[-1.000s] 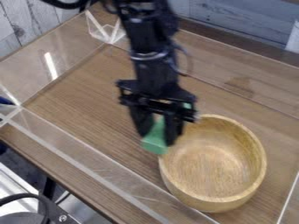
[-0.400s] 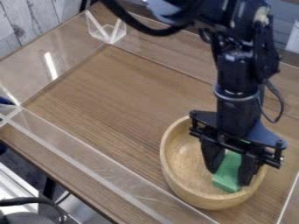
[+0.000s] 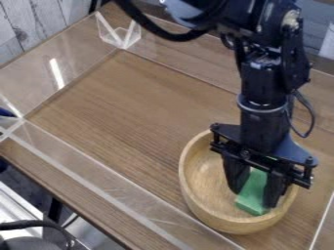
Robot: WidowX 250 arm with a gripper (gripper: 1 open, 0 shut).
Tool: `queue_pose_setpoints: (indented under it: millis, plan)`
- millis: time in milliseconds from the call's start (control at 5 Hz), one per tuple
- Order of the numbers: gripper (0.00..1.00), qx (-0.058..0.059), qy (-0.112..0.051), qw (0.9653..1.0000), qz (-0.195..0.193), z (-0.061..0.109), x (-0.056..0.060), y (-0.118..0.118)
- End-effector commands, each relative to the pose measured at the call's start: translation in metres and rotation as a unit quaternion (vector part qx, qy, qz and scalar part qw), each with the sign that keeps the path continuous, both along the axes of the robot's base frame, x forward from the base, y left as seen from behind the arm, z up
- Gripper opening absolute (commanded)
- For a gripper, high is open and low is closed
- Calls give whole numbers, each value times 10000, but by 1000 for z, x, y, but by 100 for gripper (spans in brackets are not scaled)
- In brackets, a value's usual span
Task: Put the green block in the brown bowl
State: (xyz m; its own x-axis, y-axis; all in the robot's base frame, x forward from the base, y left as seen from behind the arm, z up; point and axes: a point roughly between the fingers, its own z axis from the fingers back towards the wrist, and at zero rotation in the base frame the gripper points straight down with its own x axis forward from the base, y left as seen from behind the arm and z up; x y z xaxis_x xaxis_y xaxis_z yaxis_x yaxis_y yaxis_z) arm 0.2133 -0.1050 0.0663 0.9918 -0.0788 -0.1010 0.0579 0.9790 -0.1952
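The brown bowl [image 3: 206,195] sits at the lower right of the wooden tabletop, a wide shallow dish of light wood. My gripper [image 3: 263,191] points nearly straight down into it, its black fingers shut on the green block [image 3: 255,198]. The bright green bar hangs upright between the fingers, its lower end low inside the bowl. Whether the block touches the bowl's floor I cannot tell. The black arm rises from the gripper toward the top right.
A clear acrylic wall [image 3: 59,146] runs along the table's left and front edges, with a clear bracket [image 3: 120,36] at the back left. The wood-grain tabletop [image 3: 131,107] stretches to the left of the bowl.
From a second ago, my gripper carried the green block rightward from just left of the bowl to over its inside. Over the last half second it has stayed still.
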Motion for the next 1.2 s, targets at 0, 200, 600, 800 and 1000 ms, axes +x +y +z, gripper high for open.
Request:
queue_pose_setpoints:
  millis: [0,200,600,800,1000]
  plan:
    - [0,-100,-300,9995,38,16,9,3]
    - [0,-105,-303,9995,51,17,10,8]
    - [0,-124,-340,9993,79,21,10,16]
    - [0,-123,-330,9993,78,21,10,17]
    - [0,-122,-320,9994,77,21,10,19]
